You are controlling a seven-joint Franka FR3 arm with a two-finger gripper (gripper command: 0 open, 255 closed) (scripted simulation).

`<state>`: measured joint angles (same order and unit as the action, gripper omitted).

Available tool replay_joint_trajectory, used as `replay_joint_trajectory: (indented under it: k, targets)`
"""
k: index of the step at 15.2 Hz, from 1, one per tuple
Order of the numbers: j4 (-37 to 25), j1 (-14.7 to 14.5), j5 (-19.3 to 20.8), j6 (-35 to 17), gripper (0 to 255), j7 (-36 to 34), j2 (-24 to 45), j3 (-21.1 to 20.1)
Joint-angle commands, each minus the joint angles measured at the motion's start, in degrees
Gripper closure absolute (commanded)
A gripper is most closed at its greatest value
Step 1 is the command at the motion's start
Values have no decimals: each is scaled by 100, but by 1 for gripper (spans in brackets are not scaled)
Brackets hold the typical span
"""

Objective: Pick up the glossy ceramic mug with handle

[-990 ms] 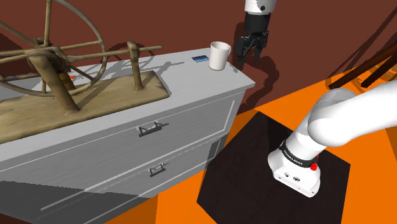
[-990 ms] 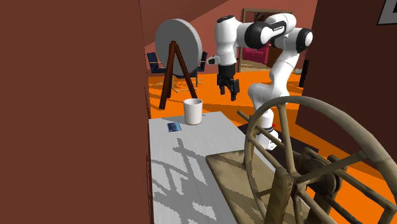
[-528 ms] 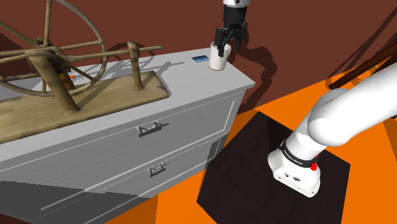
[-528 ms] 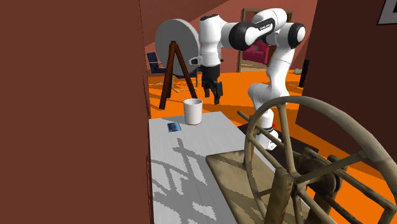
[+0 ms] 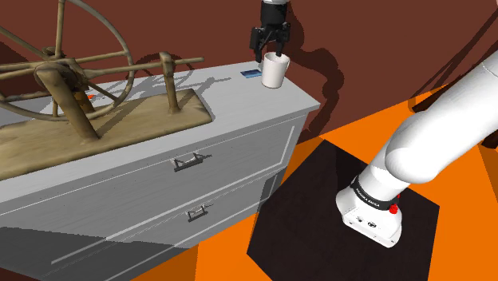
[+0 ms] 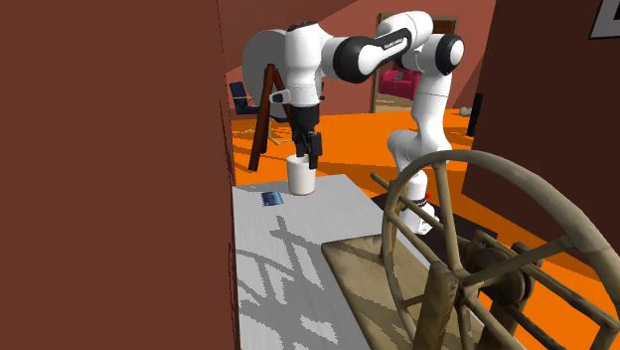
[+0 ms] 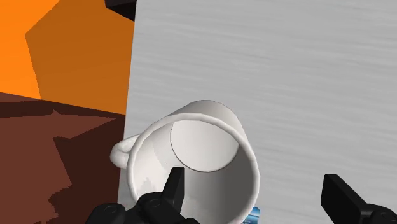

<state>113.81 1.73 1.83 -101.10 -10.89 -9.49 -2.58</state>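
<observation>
A white mug [image 5: 274, 72] stands upright at the far corner of the grey dresser top [image 5: 223, 96], also seen as the mug [image 6: 301, 177] in the second exterior view. My black gripper [image 5: 268, 53] hangs just above its rim, pointing down, gripper [image 6: 306, 151]. In the wrist view the mug [image 7: 210, 137] is seen from above, its small handle [image 7: 121, 153] pointing toward the dresser's edge. The gripper [image 7: 254, 191] is open: one finger [image 7: 173, 184] is over the mug's inside, the other finger [image 7: 337, 197] outside its wall. Neither touches the mug.
A small blue card [image 5: 251, 75] lies on the dresser top beside the mug. A large wooden spinning wheel [image 5: 80, 88] on a plank takes up the dresser's other end. A brown wall [image 6: 109, 169] runs along the back. Orange floor [image 5: 343, 128] lies beyond the edge.
The gripper has swung from beyond the dresser's corner toward the shoulder view's left and now hangs over the mug, closer to its rim. The mug has not moved.
</observation>
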Motion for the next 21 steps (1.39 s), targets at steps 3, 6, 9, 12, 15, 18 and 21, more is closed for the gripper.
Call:
replay_joint_trajectory:
  k: [3,6,9,12,15,18,21]
  targets:
    - [245,5,9,-302,0,-3,48,5]
    - [418,5,12,-499,0,-11,73,5]
    - [413,3,11,-492,255,-15,71,2]
    - [416,3,11,-493,255,-15,69,2]
    - [415,3,11,-494,255,-15,71,2]
    - [352,5,10,-422,255,-8,62,4]
    - [147,5,7,-193,255,1,37,5]
